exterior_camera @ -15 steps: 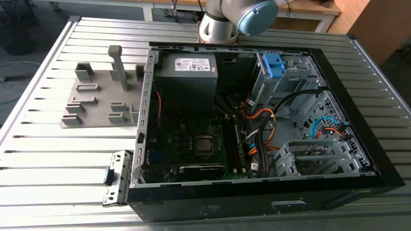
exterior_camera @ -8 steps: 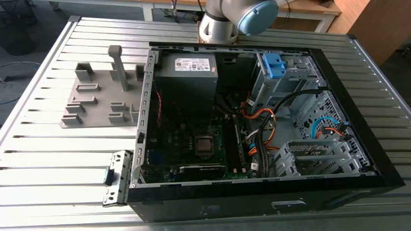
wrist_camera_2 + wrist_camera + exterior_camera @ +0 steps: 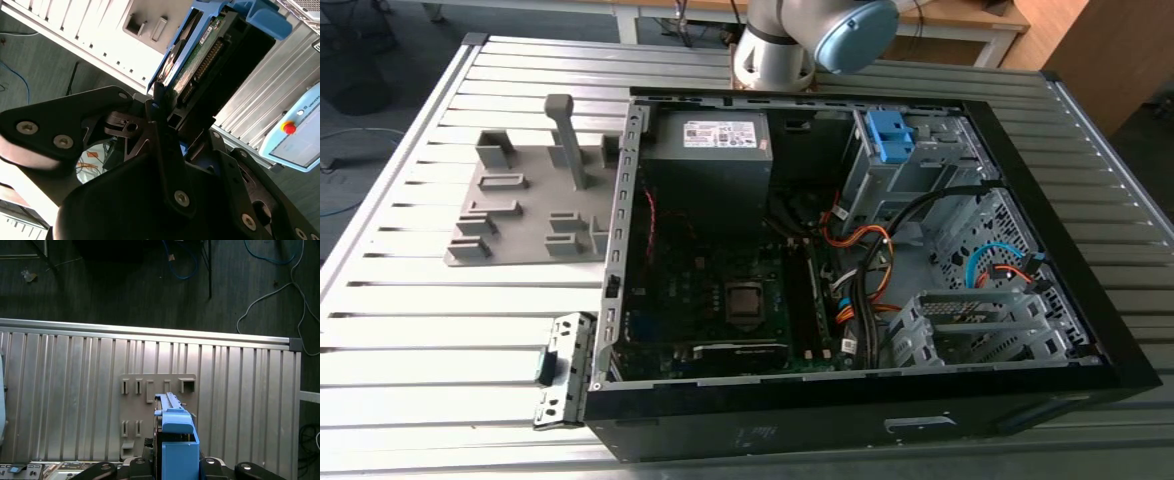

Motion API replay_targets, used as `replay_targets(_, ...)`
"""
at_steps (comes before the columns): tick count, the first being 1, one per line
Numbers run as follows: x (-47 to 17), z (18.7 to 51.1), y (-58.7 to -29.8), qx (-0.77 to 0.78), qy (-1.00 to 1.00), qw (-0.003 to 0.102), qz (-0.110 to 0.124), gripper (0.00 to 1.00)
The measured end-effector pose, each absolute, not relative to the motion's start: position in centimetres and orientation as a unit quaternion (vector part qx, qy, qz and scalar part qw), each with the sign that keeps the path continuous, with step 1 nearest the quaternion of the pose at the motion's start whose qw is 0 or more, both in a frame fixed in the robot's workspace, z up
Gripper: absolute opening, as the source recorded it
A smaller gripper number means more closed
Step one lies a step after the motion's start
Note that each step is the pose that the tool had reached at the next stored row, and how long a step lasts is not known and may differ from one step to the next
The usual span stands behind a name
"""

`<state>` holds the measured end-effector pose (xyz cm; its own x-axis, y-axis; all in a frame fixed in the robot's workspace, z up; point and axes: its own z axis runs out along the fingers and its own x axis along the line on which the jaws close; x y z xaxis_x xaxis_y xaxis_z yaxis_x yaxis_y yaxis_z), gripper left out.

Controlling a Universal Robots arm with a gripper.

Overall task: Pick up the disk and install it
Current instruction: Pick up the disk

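My fingers are closed on the disk, holding it by its blue-framed edges in the air above the grey fixture plate on the desk, and I judge the plastic could slip or twist, dropping it.

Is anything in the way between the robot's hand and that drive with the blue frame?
Nothing visible. In both wrist views the hand is closed on the silver hard drive in its blue plastic frame, held above the ribbed metal table.
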<state>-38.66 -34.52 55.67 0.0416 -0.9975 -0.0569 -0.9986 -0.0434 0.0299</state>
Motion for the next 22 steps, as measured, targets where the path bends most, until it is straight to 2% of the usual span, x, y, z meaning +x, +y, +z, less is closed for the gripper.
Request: replay_targets(22,-38.66,55.67,-35.47,-0.722,0.692,0.009,0.031,0.36)
